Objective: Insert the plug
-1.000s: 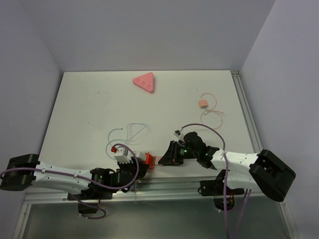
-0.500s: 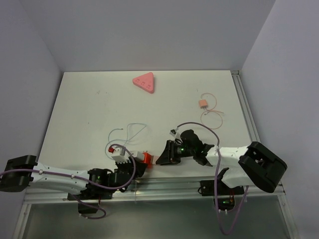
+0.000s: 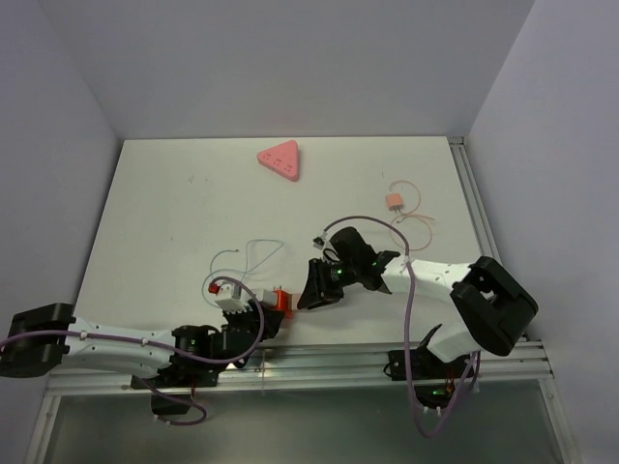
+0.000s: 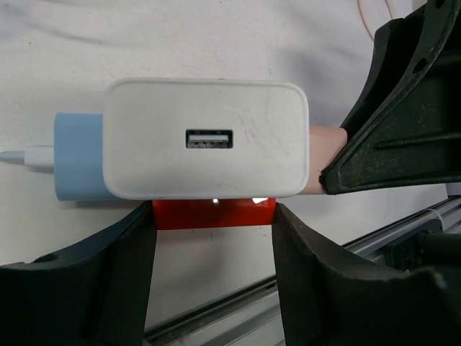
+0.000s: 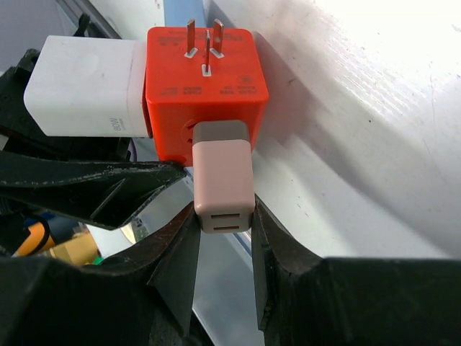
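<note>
An orange adapter cube [image 5: 205, 86] with metal prongs on top carries a white charger [image 5: 86, 86] on its left face. My left gripper [image 4: 214, 238] is shut on the cube [image 4: 212, 214], one finger on each side, under the white charger [image 4: 205, 137] with its USB port. My right gripper [image 5: 223, 216] is shut on the pink plug [image 5: 223, 191]. The plug's grey front end meets the cube's side face. In the left wrist view the pink plug [image 4: 324, 155] shows to the right of the charger. From above, both grippers [image 3: 261, 317] [image 3: 308, 293] meet at the cube [image 3: 280, 302] near the table's front edge.
A pink triangular block [image 3: 281, 159] lies at the back of the table. A second small pink plug [image 3: 392, 201] with a thin wire rests at the right. A thin grey-blue cable [image 3: 253, 253] loops behind the charger. The metal rail [image 3: 319, 362] runs along the front edge.
The right gripper with the pink plug has shifted left and away from the front edge, its arm swinging inward. The cube and left gripper have moved slightly the same way.
</note>
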`<action>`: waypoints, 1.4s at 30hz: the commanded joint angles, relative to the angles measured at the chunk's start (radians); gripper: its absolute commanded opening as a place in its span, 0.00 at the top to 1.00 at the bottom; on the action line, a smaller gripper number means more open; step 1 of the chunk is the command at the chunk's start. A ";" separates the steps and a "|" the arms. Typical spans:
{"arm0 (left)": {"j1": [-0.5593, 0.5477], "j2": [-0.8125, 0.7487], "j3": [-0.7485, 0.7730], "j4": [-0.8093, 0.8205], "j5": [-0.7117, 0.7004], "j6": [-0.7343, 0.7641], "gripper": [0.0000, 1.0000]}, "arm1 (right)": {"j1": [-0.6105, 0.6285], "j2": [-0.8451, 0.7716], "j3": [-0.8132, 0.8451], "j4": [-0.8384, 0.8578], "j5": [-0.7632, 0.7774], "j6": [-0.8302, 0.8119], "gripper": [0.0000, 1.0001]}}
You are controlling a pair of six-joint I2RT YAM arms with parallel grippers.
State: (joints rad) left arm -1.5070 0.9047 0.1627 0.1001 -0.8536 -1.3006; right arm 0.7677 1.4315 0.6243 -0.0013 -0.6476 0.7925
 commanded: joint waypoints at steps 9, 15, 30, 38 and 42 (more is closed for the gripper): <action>0.001 -0.063 -0.069 0.092 0.301 0.006 1.00 | -0.035 0.186 0.066 0.112 -0.170 -0.073 1.00; 0.007 -0.050 -0.060 0.099 0.311 0.018 1.00 | -0.030 0.147 0.120 -0.001 -0.127 -0.122 1.00; 0.011 -0.027 -0.071 0.161 0.332 0.046 1.00 | -0.074 0.326 0.290 -0.126 -0.213 -0.247 1.00; 0.011 -0.032 -0.081 0.170 0.337 0.047 1.00 | -0.039 0.432 0.443 -0.296 -0.153 -0.352 1.00; 0.014 -0.029 -0.078 0.171 0.338 0.050 1.00 | -0.018 0.477 0.460 -0.249 -0.188 -0.328 1.00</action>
State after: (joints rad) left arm -1.4654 0.8543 0.0990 0.1944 -0.8318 -1.2484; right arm 0.6762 1.8240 1.0409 -0.4526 -0.9546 0.4633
